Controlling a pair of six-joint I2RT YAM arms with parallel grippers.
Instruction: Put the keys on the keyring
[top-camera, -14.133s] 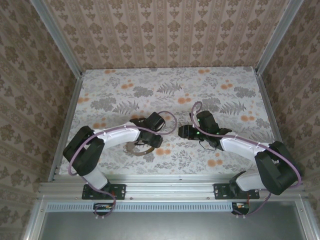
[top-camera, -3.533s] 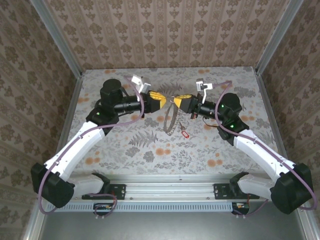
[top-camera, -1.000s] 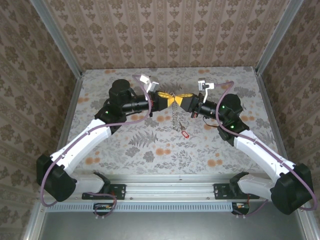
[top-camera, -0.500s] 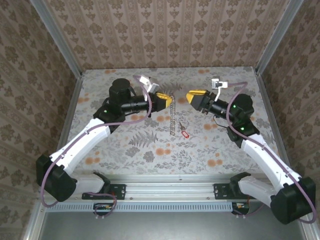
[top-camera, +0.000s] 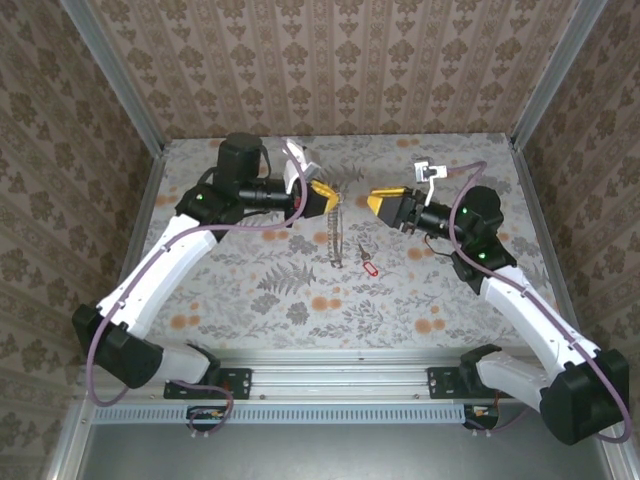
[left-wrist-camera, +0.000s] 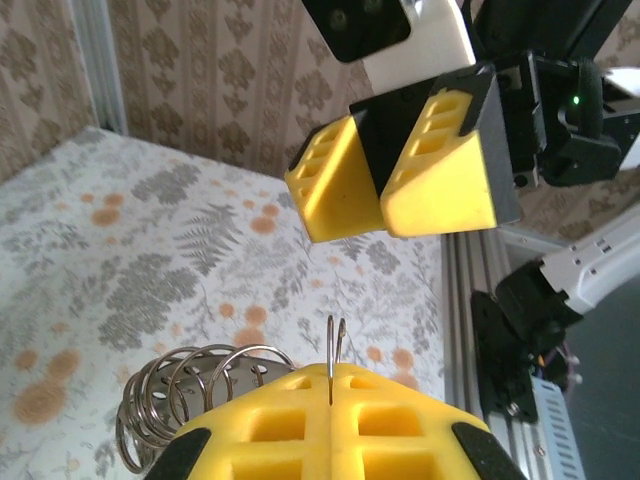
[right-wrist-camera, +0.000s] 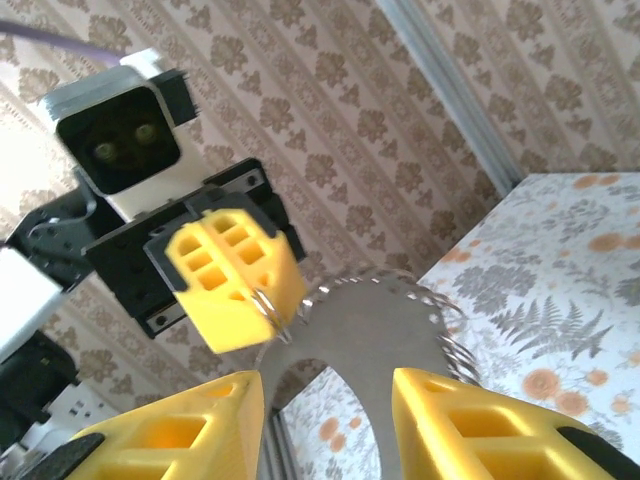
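Floral-print table, damask-papered walls; keyring dangling above table.

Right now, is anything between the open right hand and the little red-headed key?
Nothing visible does. The right hand is open, apart from the key, which lies on the table. The keyring hangs from the shut left hand, to one side of that path.

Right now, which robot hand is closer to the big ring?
Left. The left gripper is pinching the keyring, which hangs down from its fingers. The right gripper is open and facing the ring, not touching it.
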